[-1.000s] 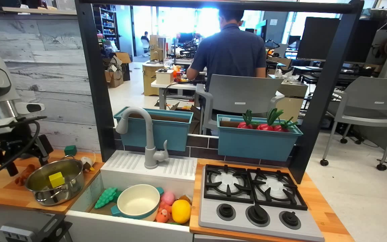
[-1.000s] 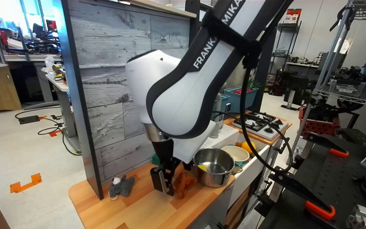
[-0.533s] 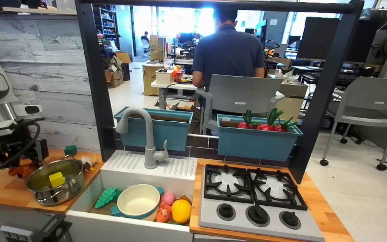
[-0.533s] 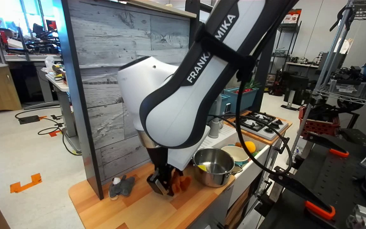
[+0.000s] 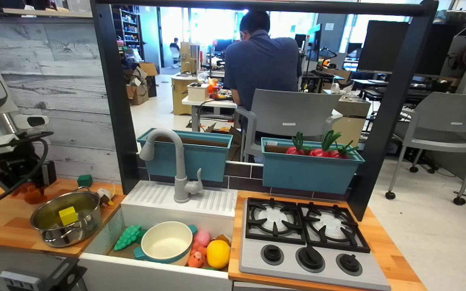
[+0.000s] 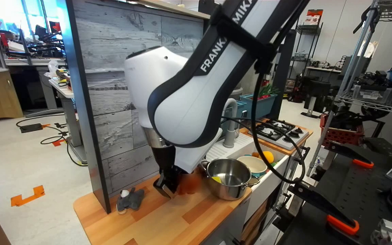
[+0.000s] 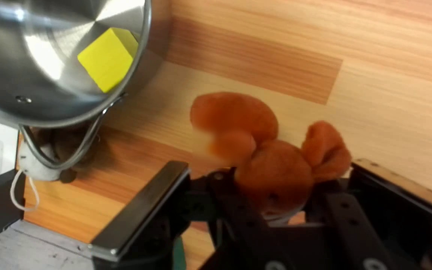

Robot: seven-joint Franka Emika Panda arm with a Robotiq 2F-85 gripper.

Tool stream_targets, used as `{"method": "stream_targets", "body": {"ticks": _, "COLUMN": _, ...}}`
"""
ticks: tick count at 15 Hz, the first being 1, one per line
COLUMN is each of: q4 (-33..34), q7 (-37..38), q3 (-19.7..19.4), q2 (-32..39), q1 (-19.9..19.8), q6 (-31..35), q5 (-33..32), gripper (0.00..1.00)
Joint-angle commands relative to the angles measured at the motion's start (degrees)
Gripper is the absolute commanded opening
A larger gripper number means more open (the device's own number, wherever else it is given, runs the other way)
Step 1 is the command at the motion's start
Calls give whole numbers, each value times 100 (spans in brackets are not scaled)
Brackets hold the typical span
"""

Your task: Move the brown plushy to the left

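Observation:
The brown plushy [image 7: 276, 168], orange-brown with rounded ears, is pinched by its head in the wrist view. My gripper [image 7: 274, 183] is shut on it, dark fingers on both sides; part of the head is hidden between them. In an exterior view the plushy [image 6: 188, 183] shows blurred beside my gripper [image 6: 174, 190] and seems raised just off the wooden counter [image 6: 155, 221]. The plushy [image 5: 30, 193] also shows under the gripper [image 5: 26, 180], behind the metal pot, partly covered by the fingers.
A steel pot [image 6: 230, 190] with a yellow cube [image 7: 107, 60] inside stands close beside the plushy. A grey plush toy [image 6: 130, 199] lies near the counter's end. A green block [image 5: 84, 180] sits by the wooden back wall [image 5: 71, 113]. The sink [image 5: 152, 279] is beyond the pot.
My gripper came down over the plushy and closed on it. Between half a second ago and now, arm and plushy have risen a little from the counter.

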Motion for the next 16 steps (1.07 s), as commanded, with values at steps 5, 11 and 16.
{"method": "stream_targets", "body": {"ticks": 5, "q4": -1365, "q7": -375, "q3": 170, "q2": -1310, "q1": -105, "q6": 817, "q5": -94, "gripper": 3}}
{"method": "stream_targets", "body": {"ticks": 11, "q4": -1322, "q7": -997, "q3": 569, "q2": -1304, "q1": -218, "q6": 414, "q5": -10, "gripper": 3}}
{"method": "stream_targets", "body": {"ticks": 16, "q4": -1222, "q7": -1443, "q3": 712, "q2": -1259, "q1": -168, "q6": 144, "q5": -132, "gripper": 3}}
